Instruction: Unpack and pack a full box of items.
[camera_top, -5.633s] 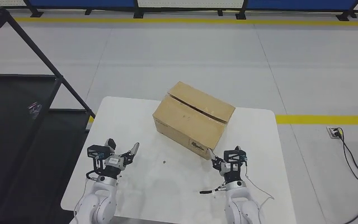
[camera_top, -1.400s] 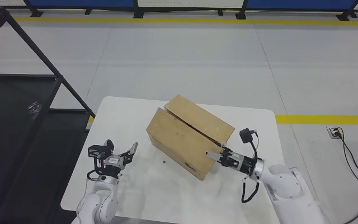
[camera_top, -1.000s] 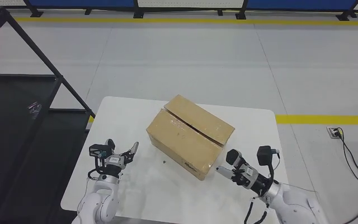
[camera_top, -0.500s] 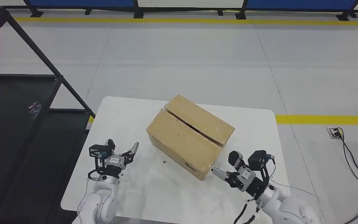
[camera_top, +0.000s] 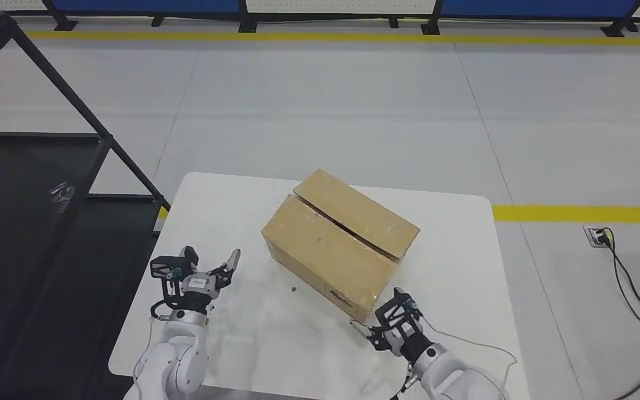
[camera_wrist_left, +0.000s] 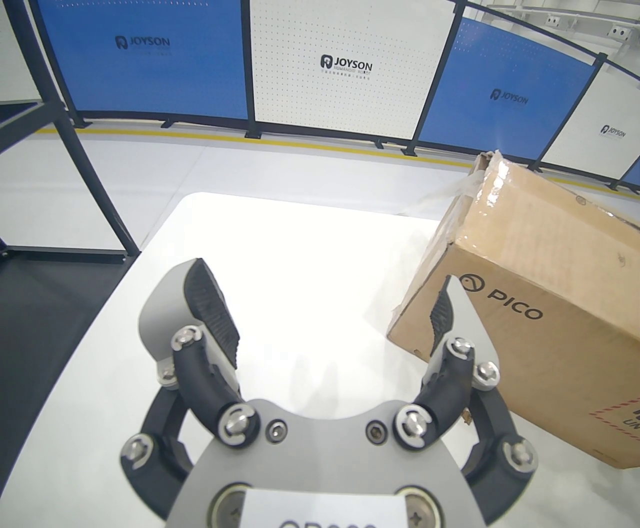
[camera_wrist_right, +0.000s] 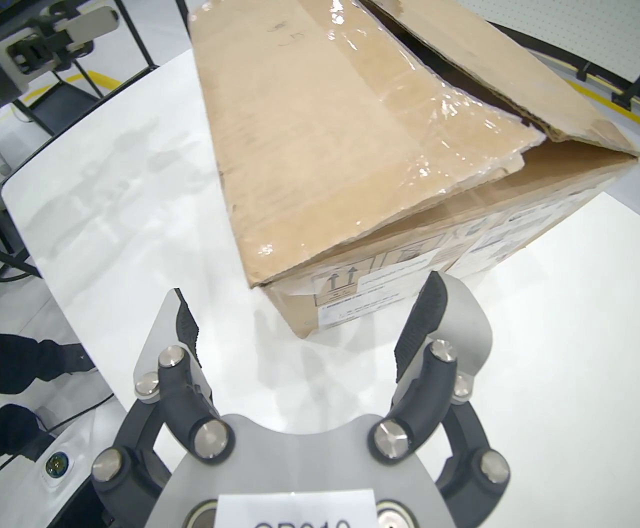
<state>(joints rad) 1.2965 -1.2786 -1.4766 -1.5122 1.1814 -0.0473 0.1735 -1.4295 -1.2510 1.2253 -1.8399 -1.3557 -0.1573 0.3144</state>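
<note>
A brown cardboard box (camera_top: 338, 240) lies on the white table (camera_top: 450, 230), its top flaps closed but with a gap along the taped seam (camera_wrist_right: 450, 100). My left gripper (camera_top: 196, 275) stands open near the table's front left, apart from the box (camera_wrist_left: 540, 300), nothing between its fingers (camera_wrist_left: 210, 310). My right gripper (camera_top: 385, 322) is open just off the box's near corner (camera_wrist_right: 295, 320), empty and not touching it.
A small dark speck (camera_top: 291, 290) lies on the table between the left gripper and the box. A black metal frame (camera_top: 90, 130) stands off the table's left side. Bare table surface lies at the right and front.
The box was shifted and turned toward the left earlier. Over the last second the right arm has drawn back from the box's right side to its near corner. The left gripper barely moved.
</note>
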